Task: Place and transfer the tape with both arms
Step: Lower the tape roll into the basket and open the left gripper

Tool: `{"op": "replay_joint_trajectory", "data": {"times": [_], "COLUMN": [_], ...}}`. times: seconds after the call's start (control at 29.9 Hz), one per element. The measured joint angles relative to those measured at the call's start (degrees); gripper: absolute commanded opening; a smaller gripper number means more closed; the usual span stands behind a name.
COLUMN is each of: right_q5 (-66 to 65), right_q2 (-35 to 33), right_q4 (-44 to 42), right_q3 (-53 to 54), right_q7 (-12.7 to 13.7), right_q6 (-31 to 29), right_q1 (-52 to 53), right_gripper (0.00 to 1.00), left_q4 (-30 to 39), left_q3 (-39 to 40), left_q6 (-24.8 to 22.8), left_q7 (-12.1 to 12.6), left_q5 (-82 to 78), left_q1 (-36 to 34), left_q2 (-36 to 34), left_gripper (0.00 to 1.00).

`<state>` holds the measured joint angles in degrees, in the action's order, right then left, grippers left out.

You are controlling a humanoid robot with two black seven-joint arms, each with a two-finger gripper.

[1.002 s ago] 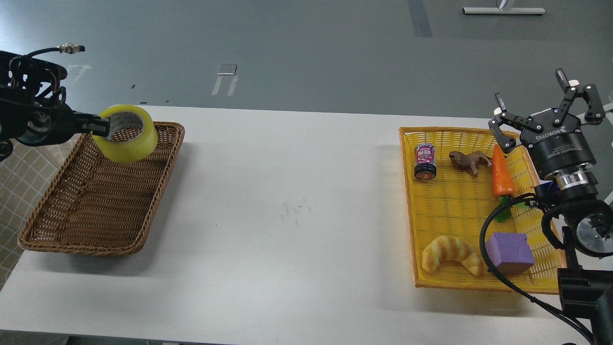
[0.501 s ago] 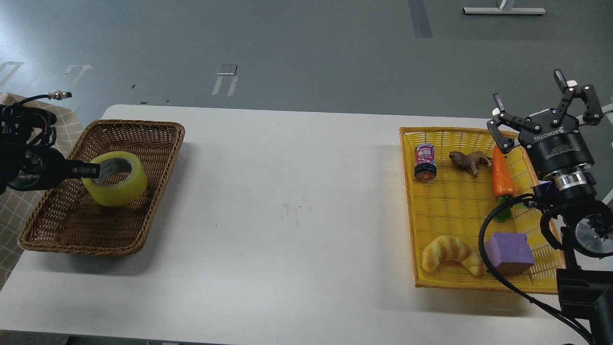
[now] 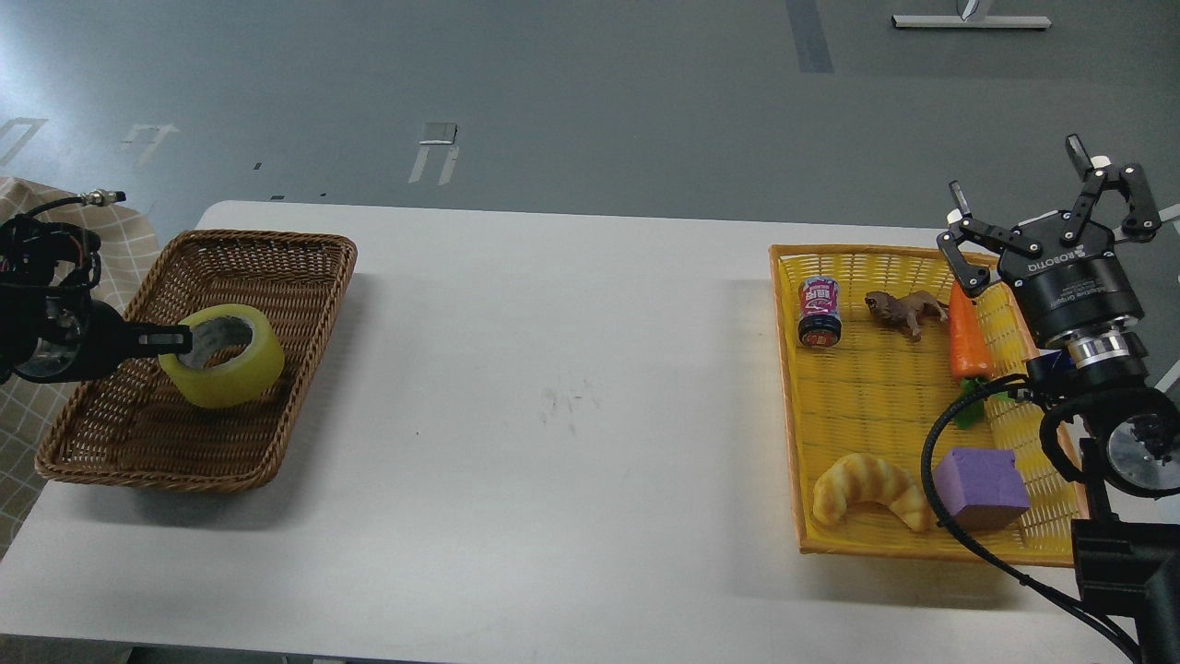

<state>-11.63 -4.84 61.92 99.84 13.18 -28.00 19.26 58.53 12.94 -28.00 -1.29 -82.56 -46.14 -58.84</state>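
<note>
The yellow tape roll (image 3: 224, 358) with a grey-white core is in the brown wicker basket (image 3: 304, 267) at the left, tilted. My left gripper (image 3: 180, 341) reaches in from the left edge and is shut on the roll's left wall, one finger inside the core. I cannot tell whether the roll touches the basket floor. My right gripper (image 3: 1051, 207) is open and empty, held up over the far right corner of the yellow basket (image 3: 788, 387).
The yellow basket holds a small can (image 3: 819, 313), a brown toy animal (image 3: 905, 310), a toy carrot (image 3: 966, 332), a croissant (image 3: 868, 491) and a purple block (image 3: 981, 486). The white table (image 3: 553, 406) lies between the two baskets.
My left gripper has carried the tape down from above the basket's far edge into the basket, then a little lower. My right arm has barely moved.
</note>
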Motion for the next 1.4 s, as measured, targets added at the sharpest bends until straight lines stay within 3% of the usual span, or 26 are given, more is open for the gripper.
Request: {"op": "replay_joint_trajectory", "data": {"times": [0.43,0.53,0.8,0.84,0.9,1.1,1.4], "right_q5": [0.03,0.03,0.03,0.03,0.03,0.03,0.03], "right_q2": [0.06,0.03,0.02,0.03,0.06,0.06,0.01], "right_q4": [0.05,0.06,0.05,0.05,0.05,0.05,0.05], "right_q3": [0.00,0.00,0.05,0.06,0.06,0.08,0.08], "right_q7": [0.00,0.00,0.00,0.00,0.00,0.00,0.00], "right_q6": [0.00,0.00,0.00,0.00,0.00,0.00,0.00], "right_q1": [0.16,0.17,0.17,0.17,0.17,0.17,0.31], "right_gripper": [1.00,1.00,1.00,1.00,1.00,1.00,1.00], "left_q4": [0.00,0.00,-0.08,-0.11,-0.20,-0.26,-0.19], "left_q3": [-0.08,-0.15,-0.32,-0.35,-0.36,-0.37,0.46], "left_q6": [0.86,1.01,1.76,1.83,1.95,2.09,2.08], "left_q7": [0.28,0.33,0.43,0.43,0.42,0.42,0.02], "left_q5": [0.29,0.34,0.71,0.72,0.83,1.48,7.34], "left_q1": [0.08,0.08,0.08,0.08,0.08,0.12,-0.64], "left_q2": [-0.39,-0.38,-0.31,-0.31,-0.31,-0.23,-0.78], "left_gripper": [0.00,0.05,0.26,0.31,0.53,0.65,0.69]}}
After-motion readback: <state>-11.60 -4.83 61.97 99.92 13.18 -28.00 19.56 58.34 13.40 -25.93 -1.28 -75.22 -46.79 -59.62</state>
